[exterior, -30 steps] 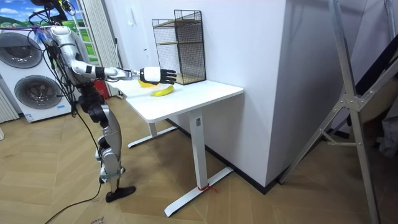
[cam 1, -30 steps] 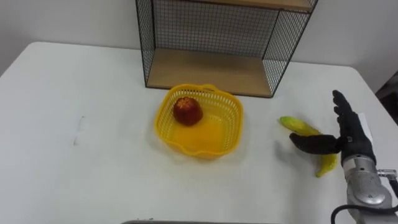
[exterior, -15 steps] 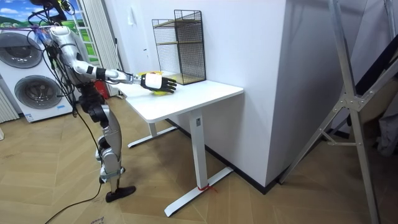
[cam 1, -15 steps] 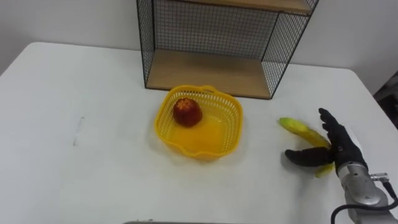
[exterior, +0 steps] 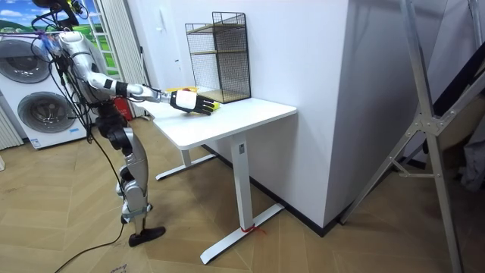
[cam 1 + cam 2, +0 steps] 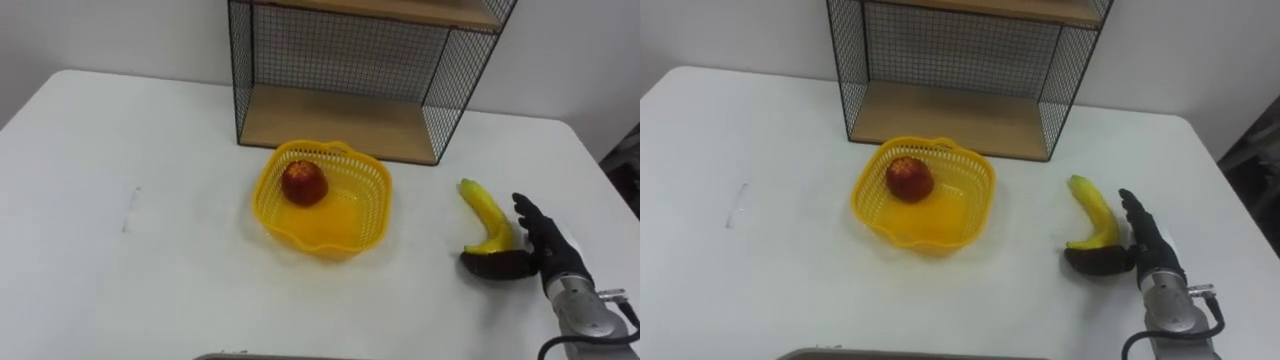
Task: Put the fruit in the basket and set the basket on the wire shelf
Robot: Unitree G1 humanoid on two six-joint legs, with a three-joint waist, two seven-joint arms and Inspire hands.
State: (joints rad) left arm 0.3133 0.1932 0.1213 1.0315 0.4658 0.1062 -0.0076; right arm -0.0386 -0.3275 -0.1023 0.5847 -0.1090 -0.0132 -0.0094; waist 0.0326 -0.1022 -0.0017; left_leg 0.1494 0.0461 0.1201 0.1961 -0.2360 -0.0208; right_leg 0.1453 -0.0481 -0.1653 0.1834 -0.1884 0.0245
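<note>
A home-like room, part laundry corner and part test space. Two front-loading washing machines point(image 5: 38, 112) stand one above the other at the room view's left edge, on a wood-plank floor point(image 5: 318, 246). A white desk point(image 5: 235, 117) on a metal frame stands against a plain white wall point(image 5: 303, 68). It bears a black wire shelf point(image 5: 220, 54) with wooden boards and a yellow plastic basket point(image 6: 322, 232). At the room view's right a bare grey metal stand point(image 5: 428, 114) suggests a test set-up more than a lived-in house
</note>
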